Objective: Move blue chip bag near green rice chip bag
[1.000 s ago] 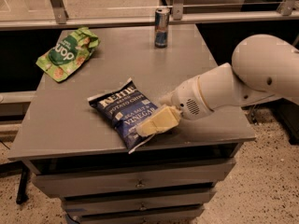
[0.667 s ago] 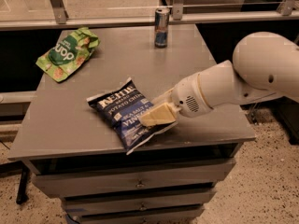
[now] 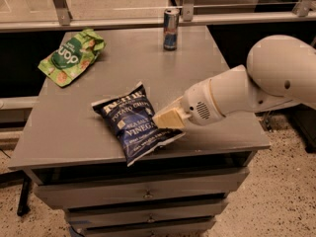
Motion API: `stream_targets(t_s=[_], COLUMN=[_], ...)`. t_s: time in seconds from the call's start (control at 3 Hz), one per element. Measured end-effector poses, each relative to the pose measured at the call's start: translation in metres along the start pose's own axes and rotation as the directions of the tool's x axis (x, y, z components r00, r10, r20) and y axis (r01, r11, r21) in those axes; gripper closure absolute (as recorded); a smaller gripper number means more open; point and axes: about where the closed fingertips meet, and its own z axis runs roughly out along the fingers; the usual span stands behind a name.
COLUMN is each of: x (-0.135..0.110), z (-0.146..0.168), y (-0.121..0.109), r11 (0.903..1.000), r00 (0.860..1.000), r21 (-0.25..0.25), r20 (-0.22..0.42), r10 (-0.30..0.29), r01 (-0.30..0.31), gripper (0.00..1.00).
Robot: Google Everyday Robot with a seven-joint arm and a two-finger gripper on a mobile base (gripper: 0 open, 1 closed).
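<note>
The blue chip bag (image 3: 132, 124) lies flat near the front middle of the grey table (image 3: 207, 78), its white lettering facing up. The green rice chip bag (image 3: 69, 56) lies at the table's far left corner, well apart from the blue bag. My gripper (image 3: 166, 118), cream-coloured at the end of the white arm (image 3: 232, 95), reaches in from the right and sits on the blue bag's right edge, over the "Vinegar" lettering.
A slim blue-and-silver drink can (image 3: 171, 29) stands upright at the table's back edge, right of centre. A metal rail with glass panels (image 3: 123, 21) runs behind the table. Drawers (image 3: 148, 195) sit under the tabletop.
My gripper has closed at the blue bag's right edge. The blue bag has turned slightly; the green bag and the can have not visibly moved.
</note>
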Motion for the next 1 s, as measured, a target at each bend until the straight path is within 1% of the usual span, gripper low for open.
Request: stream_targets(t_s=[0.33,0.67,1.0], x=[0.006,0.004,-0.012], z=[0.001,-0.001,-0.004], y=[-0.002,-0.013,-0.035], r11=[0.9997,0.9992,0.9968], r00=[1.0,1.0,1.0], r21=[0.004,0.028,0.075], r20=[-0.008,-0.01,0.011], r10=[0.025,0.028,0.027], r01=[-0.025,-0.028,-0.027], gripper=[1.0,1.0,1.0])
